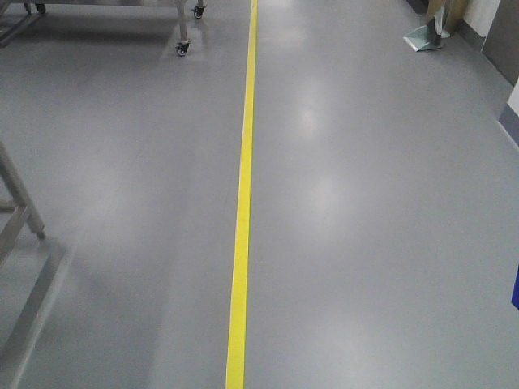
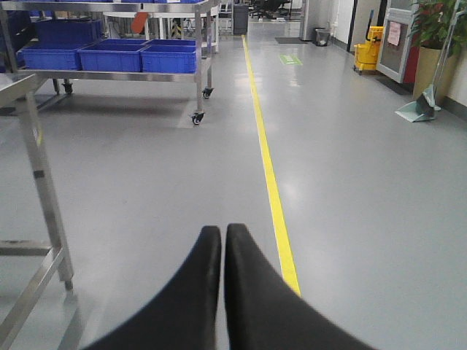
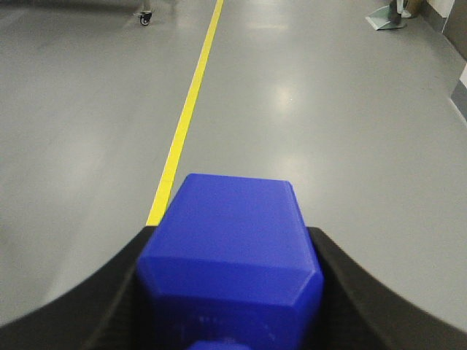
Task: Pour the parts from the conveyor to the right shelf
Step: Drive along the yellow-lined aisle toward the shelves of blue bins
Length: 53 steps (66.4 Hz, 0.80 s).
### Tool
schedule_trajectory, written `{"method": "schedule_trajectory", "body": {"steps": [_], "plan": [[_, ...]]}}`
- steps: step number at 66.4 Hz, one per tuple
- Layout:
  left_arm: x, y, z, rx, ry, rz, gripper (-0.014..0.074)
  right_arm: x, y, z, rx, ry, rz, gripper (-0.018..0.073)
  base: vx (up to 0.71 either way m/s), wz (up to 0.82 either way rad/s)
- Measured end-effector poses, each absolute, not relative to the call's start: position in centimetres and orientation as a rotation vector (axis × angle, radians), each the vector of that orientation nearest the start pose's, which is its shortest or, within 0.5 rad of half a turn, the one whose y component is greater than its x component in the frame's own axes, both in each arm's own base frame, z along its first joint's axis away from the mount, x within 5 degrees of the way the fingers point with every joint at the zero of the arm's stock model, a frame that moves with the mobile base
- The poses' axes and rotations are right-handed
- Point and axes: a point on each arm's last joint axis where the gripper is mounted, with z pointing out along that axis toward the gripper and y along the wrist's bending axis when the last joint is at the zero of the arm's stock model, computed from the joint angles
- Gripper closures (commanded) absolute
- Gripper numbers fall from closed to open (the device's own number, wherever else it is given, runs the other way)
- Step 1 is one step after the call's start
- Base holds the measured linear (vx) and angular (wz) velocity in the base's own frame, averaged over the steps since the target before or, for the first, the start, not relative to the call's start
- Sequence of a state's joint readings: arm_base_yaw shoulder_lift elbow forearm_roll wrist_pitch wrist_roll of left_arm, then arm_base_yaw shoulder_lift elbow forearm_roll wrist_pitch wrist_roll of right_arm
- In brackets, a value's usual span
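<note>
Glossy grey floor (image 1: 365, 243) fills every view, split by a yellow line (image 1: 242, 227) running straight away from the robot. No conveyor is seen.

- Blue block (image 3: 226, 262): held in the right gripper (image 3: 230, 237), clamped from both sides by the black fingers (image 3: 95, 292). It is carried over the floor just right of the yellow line. Its long axis is judged to run forward out of the jaws, roughly parallel to the line. A rounded blue bit at the bottom edge may be the knob, on the wrist side; too cropped to be sure.
- Left gripper (image 2: 222, 232): closed with the tips pressed together and nothing between them, hanging just left of the yellow line.
- Wheeled steel rack (image 2: 198, 73) loaded with blue crates (image 2: 117, 57): seen best in the left wrist view, far up the aisle and left of the yellow line. Whether it is the target shelf cannot be told.
- Bare steel frame leg (image 2: 44, 189): close by, well left of the line.

Key relation, as a judgement: the block is already in the right arm, so that arm is the nearer one. No crate lies ahead of it, only floor right of the line. A shelf must be brought under the block's front end before tipping. Spill risk is low while the grip is kept.
</note>
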State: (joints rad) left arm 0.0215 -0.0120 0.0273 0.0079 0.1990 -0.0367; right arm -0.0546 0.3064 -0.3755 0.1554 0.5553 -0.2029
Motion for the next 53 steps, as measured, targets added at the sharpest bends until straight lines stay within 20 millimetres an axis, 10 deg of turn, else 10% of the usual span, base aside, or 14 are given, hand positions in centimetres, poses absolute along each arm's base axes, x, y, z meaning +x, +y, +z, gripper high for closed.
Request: {"method": "schedule_trajectory", "body": {"steps": [53], "plan": [[5.59,0.13,18.65,-0.044,1.697,-0.004,0.0603,7.04,0.36,27.02,-0.071,1.97,-0.002,0.0564,0.79,0.05]]}}
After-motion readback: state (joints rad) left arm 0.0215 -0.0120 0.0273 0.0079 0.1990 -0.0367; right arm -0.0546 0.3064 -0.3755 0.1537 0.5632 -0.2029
